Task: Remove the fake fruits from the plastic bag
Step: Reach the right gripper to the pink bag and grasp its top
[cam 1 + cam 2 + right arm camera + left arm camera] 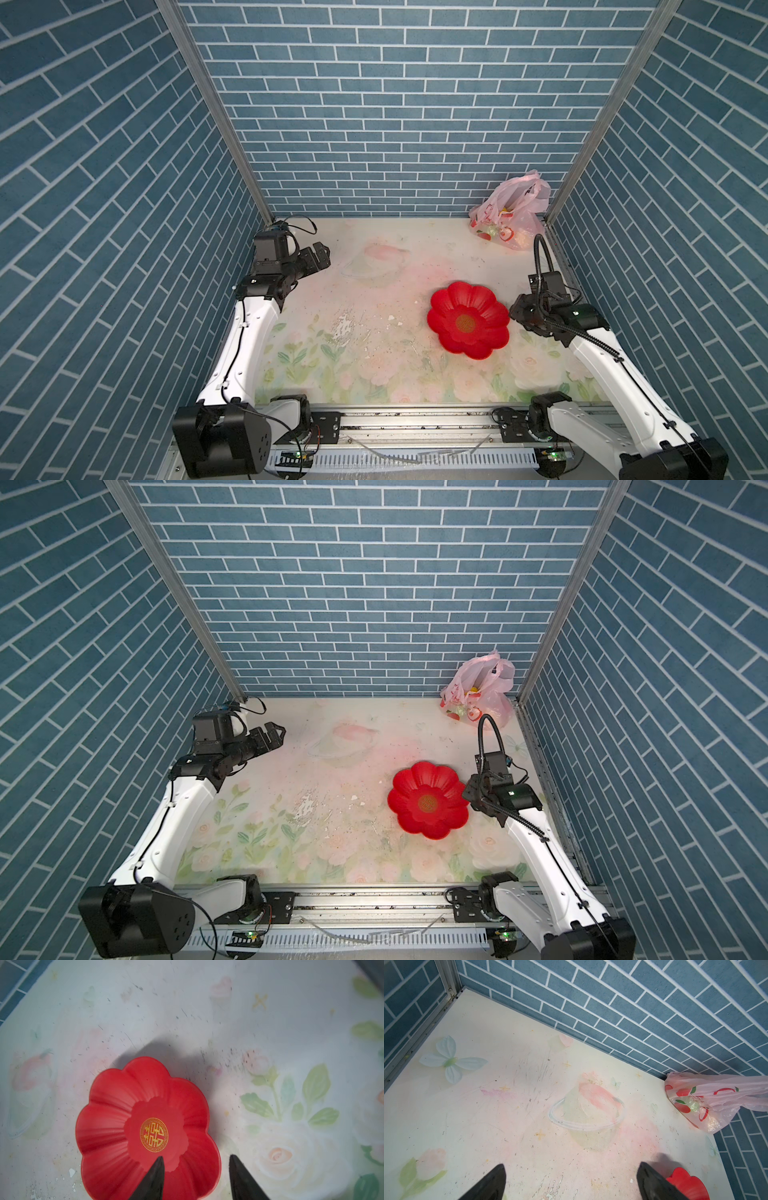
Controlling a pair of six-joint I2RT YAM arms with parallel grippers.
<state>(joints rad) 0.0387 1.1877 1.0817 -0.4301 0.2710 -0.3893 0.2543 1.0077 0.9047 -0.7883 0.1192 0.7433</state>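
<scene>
Plastic bag far beyond right pincer

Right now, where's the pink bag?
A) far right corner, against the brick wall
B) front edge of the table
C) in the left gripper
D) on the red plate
A: the plastic bag sits in the far right corner against the brick wall, apart from the red plate.

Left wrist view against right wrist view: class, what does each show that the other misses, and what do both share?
Only the left wrist view shows the plastic bag in the far corner, a green fruit dim through its film. Only the right wrist view shows the red plate whole, with its gold emblem. Both show the plate, though the left catches just its edge, and the floral table.
</scene>
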